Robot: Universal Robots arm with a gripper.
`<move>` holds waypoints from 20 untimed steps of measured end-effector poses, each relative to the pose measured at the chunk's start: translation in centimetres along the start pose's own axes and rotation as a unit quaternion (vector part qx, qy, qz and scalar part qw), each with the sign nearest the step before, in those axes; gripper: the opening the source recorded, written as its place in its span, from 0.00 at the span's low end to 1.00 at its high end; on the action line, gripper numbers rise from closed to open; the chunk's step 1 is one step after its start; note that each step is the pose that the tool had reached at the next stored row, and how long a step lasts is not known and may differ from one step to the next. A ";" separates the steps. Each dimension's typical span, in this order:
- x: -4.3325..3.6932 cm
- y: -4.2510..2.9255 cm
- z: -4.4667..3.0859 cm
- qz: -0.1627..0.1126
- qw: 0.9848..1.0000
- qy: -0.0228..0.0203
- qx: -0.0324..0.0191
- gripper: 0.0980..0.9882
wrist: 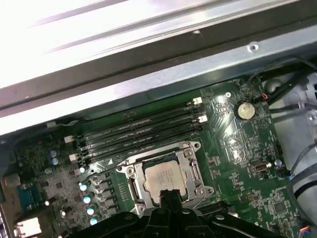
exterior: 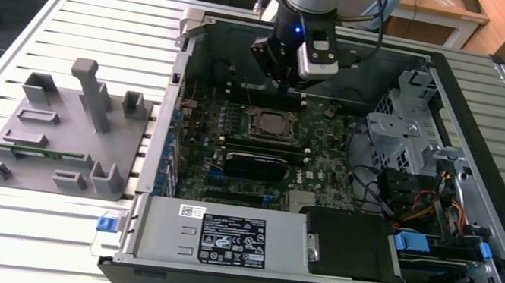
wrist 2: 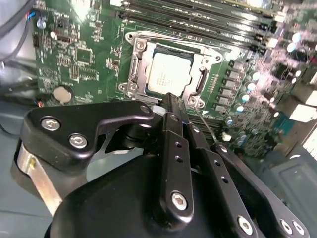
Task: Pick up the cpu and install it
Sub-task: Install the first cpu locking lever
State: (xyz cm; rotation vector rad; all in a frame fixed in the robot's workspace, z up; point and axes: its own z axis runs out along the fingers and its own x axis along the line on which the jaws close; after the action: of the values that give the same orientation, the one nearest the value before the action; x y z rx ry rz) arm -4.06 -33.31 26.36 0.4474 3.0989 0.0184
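Observation:
The cpu (exterior: 268,122) lies flat in the motherboard socket inside the open computer case (exterior: 170,97), its silver top facing up and framed by the metal socket bracket. It also shows in the second wrist view, cpu (wrist 2: 167,74), and in the first wrist view, cpu (wrist: 161,179). My gripper (exterior: 279,82) hangs above the board just beyond the socket, toward the far wall of the case. In both wrist views its black fingers sit pressed together with nothing between them, the gripper (wrist 2: 171,99) tips close over the cpu's edge, gripper (wrist: 168,194).
Memory slots (wrist: 138,131) run beside the socket. A drive cage (exterior: 410,122) and cables (exterior: 426,209) fill the case at the exterior view's right, with a power supply (exterior: 216,235) at its front. A grey fixture (exterior: 64,133) holding a green memory stick (exterior: 38,149) stands on the slatted table.

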 end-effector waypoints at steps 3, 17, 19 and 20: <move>0.00 0.00 0.00 -0.027 1.000 0.000 0.000 0.01; 0.96 0.03 -0.22 -0.060 0.998 -0.001 -0.001 0.01; 0.99 0.01 -0.20 -0.069 0.998 -0.001 -0.001 0.01; 0.99 0.02 -0.16 -0.077 0.997 -0.001 -0.001 0.01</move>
State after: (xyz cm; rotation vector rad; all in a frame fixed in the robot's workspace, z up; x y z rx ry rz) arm -5.01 -33.01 26.51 0.2058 3.1219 0.0205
